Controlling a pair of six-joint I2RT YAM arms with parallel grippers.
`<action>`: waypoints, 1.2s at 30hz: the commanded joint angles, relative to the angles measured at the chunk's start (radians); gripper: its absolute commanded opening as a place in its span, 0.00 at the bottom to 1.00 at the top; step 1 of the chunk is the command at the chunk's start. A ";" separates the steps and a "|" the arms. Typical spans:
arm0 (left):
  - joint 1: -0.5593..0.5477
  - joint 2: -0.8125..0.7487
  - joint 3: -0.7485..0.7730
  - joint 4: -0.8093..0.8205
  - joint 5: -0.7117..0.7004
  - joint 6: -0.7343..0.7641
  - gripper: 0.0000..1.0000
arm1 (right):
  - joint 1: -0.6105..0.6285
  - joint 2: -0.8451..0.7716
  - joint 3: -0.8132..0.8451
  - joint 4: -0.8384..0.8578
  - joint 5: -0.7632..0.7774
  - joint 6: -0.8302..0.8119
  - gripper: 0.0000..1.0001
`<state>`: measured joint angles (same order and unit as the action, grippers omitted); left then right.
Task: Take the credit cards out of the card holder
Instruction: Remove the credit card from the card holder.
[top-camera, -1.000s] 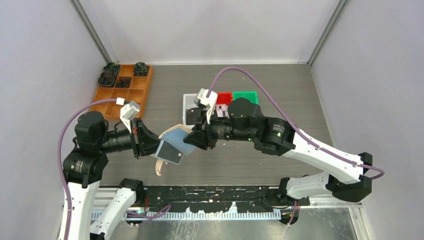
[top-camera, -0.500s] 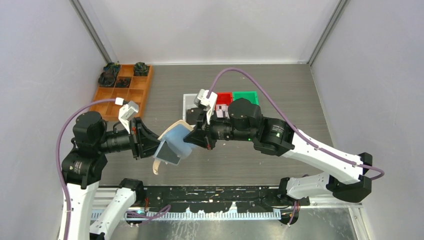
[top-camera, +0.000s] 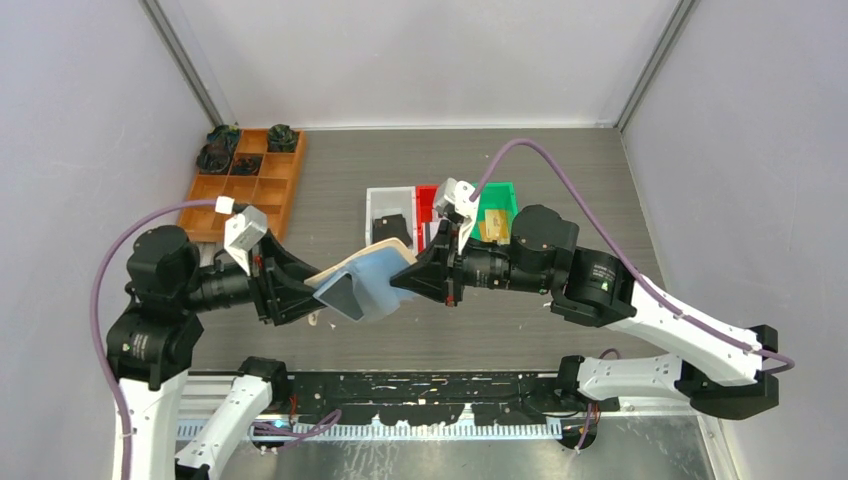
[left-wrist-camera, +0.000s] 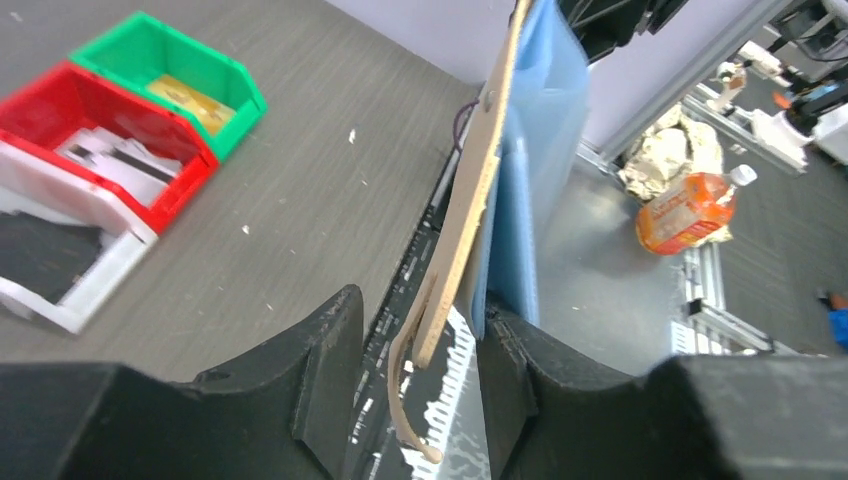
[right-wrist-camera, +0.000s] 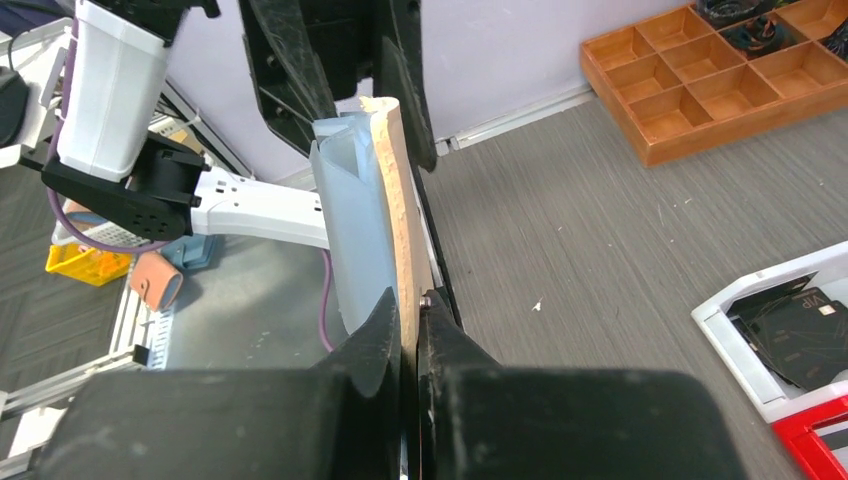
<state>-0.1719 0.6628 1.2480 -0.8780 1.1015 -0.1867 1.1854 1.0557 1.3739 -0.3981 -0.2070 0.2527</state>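
Observation:
The card holder (top-camera: 365, 280), tan outside and blue-grey inside, hangs in the air between my two grippers. My right gripper (top-camera: 412, 283) is shut on its tan flap (right-wrist-camera: 392, 190), seen edge-on in the right wrist view. My left gripper (top-camera: 308, 292) is open, its jaws wide apart around the holder's other end (left-wrist-camera: 470, 220). The blue pocket rests against one finger (left-wrist-camera: 510, 380). A dark patch shows in a pocket; I cannot tell if it is a card. Black cards (top-camera: 388, 225) lie in the white bin, white-pink cards (left-wrist-camera: 110, 160) in the red bin, and a gold card (left-wrist-camera: 195, 97) in the green bin.
The white bin (top-camera: 378, 200), red bin (top-camera: 425, 200) and green bin (top-camera: 505, 195) stand side by side mid-table. An orange-brown compartment tray (top-camera: 245, 180) sits at the back left. The table's near edge and rail (top-camera: 420, 385) run below the holder.
The right arm has moved right and pulled the card holder with it, flatter than before. The left gripper has stayed nearly in place. The green bin and gold card are now uncovered.

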 joint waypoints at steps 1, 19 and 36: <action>0.003 0.001 0.106 -0.084 -0.024 0.148 0.45 | 0.001 -0.043 -0.013 0.100 0.023 -0.028 0.01; 0.003 -0.074 -0.026 0.112 0.112 -0.017 0.44 | 0.001 -0.046 -0.019 0.188 -0.029 0.010 0.01; 0.003 -0.099 -0.080 0.299 -0.080 -0.174 0.35 | 0.001 -0.018 -0.027 0.195 -0.120 0.031 0.01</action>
<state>-0.1699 0.5735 1.1599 -0.6647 1.0565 -0.3355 1.1854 1.0279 1.3396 -0.2783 -0.2863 0.2714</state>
